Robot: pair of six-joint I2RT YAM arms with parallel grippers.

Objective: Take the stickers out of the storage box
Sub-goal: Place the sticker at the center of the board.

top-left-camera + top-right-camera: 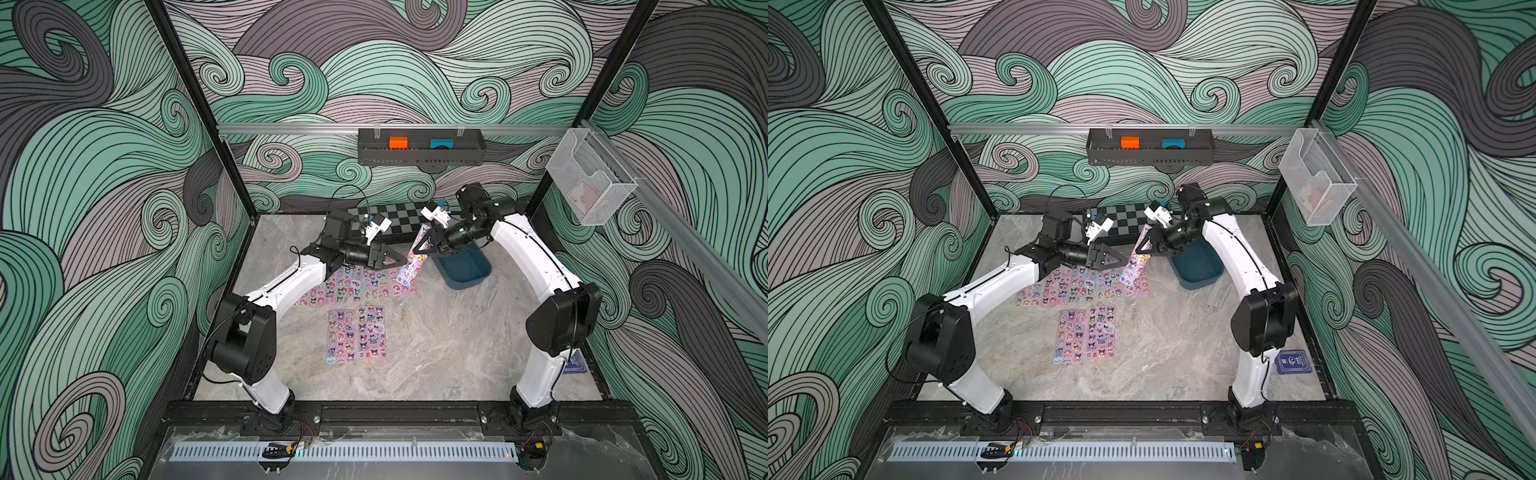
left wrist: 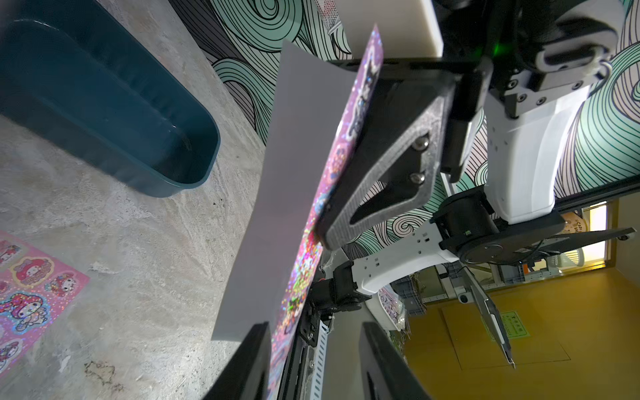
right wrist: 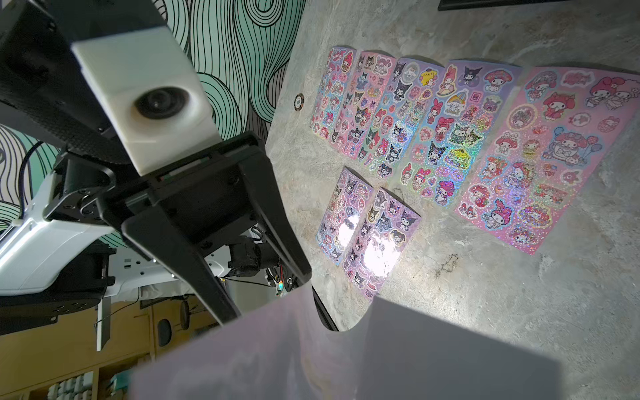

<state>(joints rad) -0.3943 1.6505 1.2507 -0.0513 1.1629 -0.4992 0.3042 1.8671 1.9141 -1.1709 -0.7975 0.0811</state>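
Note:
A sticker sheet hangs in the air over the table, white back and glittery purple face both showing. My right gripper is shut on its upper part; one finger presses on the printed face. My left gripper is open around the sheet's lower end, which lies against one finger. The held sheet hides the right jaws in the right wrist view. The teal storage box sits under the right arm; the part of its inside that shows holds nothing. Several stickers lie flat in a row, two more nearer.
A chessboard lies at the back wall behind both grippers. A black tray and a clear bin hang on the walls. A dark blue card box lies by the right arm's base. A small round chip rests beside the sticker row.

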